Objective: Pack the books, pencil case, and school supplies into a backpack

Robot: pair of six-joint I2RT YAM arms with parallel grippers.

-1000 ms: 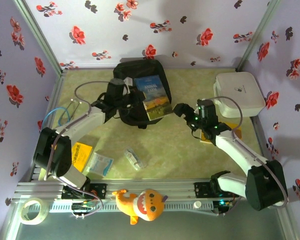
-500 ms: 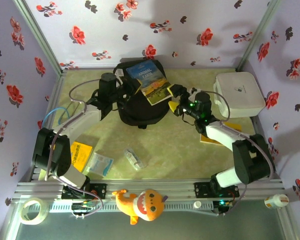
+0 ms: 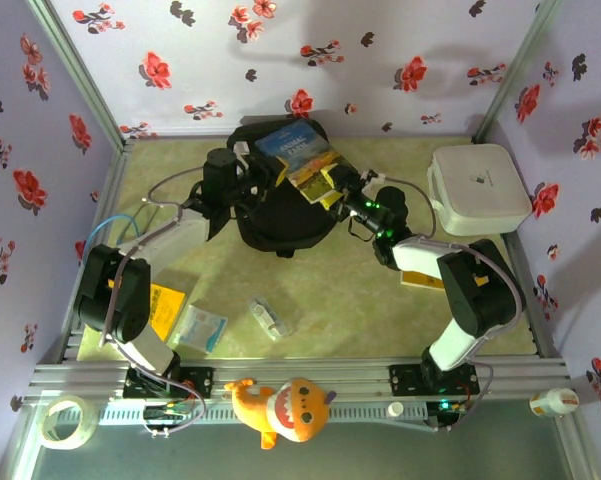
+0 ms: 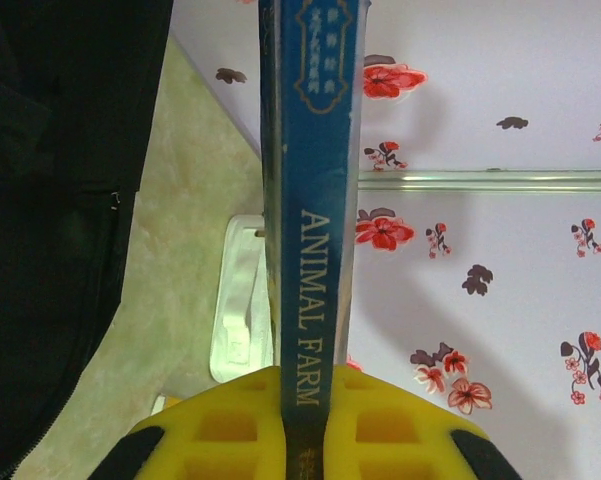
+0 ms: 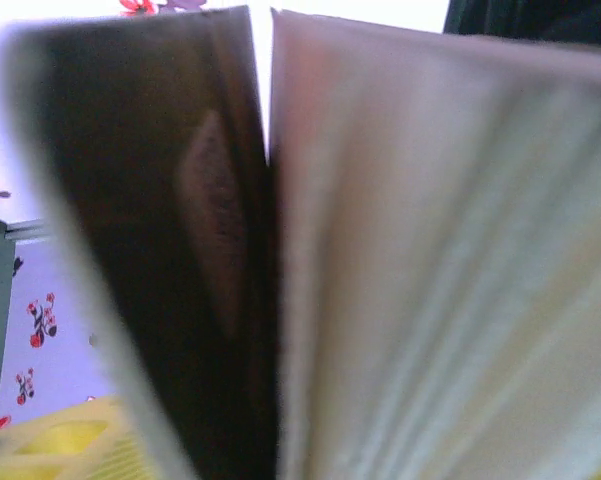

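Note:
The black backpack [image 3: 280,215] lies at the back middle of the table. A blue book [image 3: 296,155] is held tilted above its top. My left gripper [image 3: 248,170] is shut on the book's spine [image 4: 315,150], clamped between the yellow fingers [image 4: 230,420]. My right gripper [image 3: 332,186] is at the book's lower right corner. In the right wrist view the book's blurred pages [image 5: 410,260] stand between the jaws, with a yellow finger [image 5: 70,445] at lower left. Whether they pinch it is unclear. The clear pencil case [image 3: 268,318] lies in front. Two yellow books [image 3: 163,310] [image 3: 450,262] lie flat near the arms.
A white rounded box [image 3: 478,187] stands at the back right. A pale blue-white packet [image 3: 200,327] lies beside the left yellow book. Floral walls close in three sides. A tape roll [image 3: 62,420] and a plush toy [image 3: 280,405] sit beyond the front rail.
My left gripper has carried the blue book back and up over the backpack's top. My right gripper has swung left from the open table to the book's corner, its jaws narrowing.

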